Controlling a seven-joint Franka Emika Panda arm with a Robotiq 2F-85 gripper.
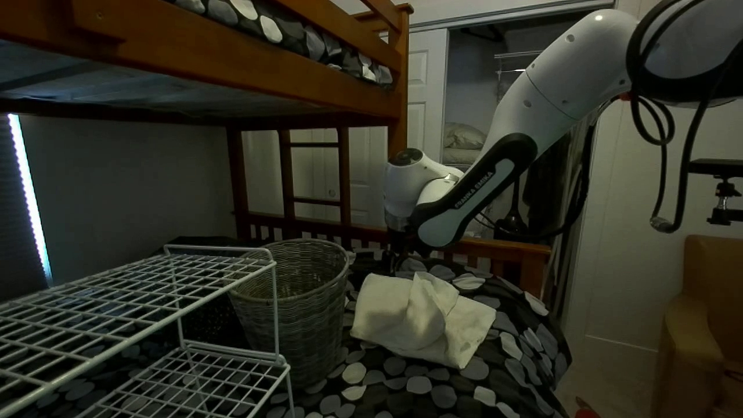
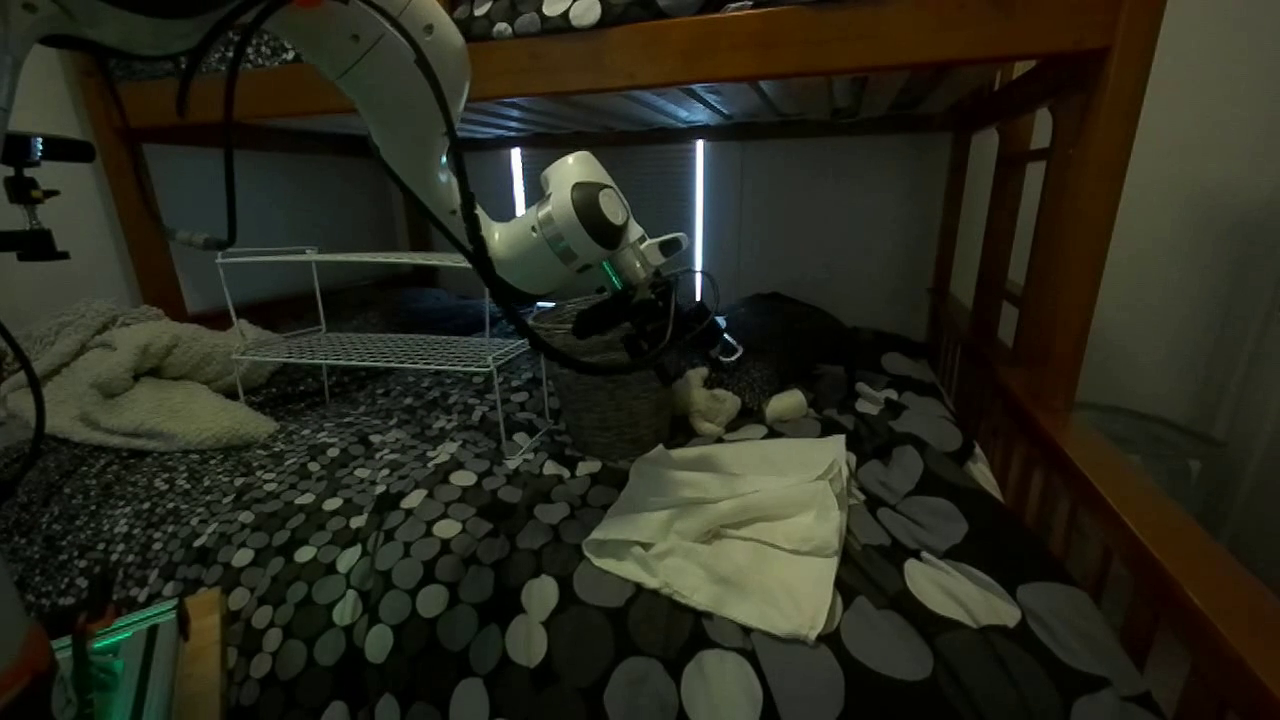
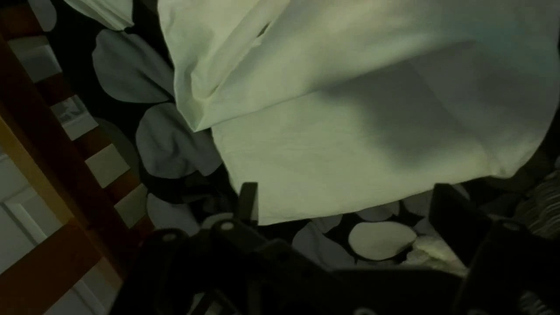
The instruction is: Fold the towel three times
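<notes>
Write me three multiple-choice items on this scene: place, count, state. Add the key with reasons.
1. Where does the cream cloth towel lie?
A) in the grey woven basket
B) on the wooden upper bunk
C) on the black, pale-dotted bedcover

2. How many tiers show on the white metal-wire rack?
A) one
B) two
C) four

3. State of the black robot hand?
A) open
B) closed
C) gripping the towel

1 C: dots show around it in both exterior views.
2 B: an upper and a lower one show.
3 A: the hand's fingers stand apart in the wrist view.
</notes>
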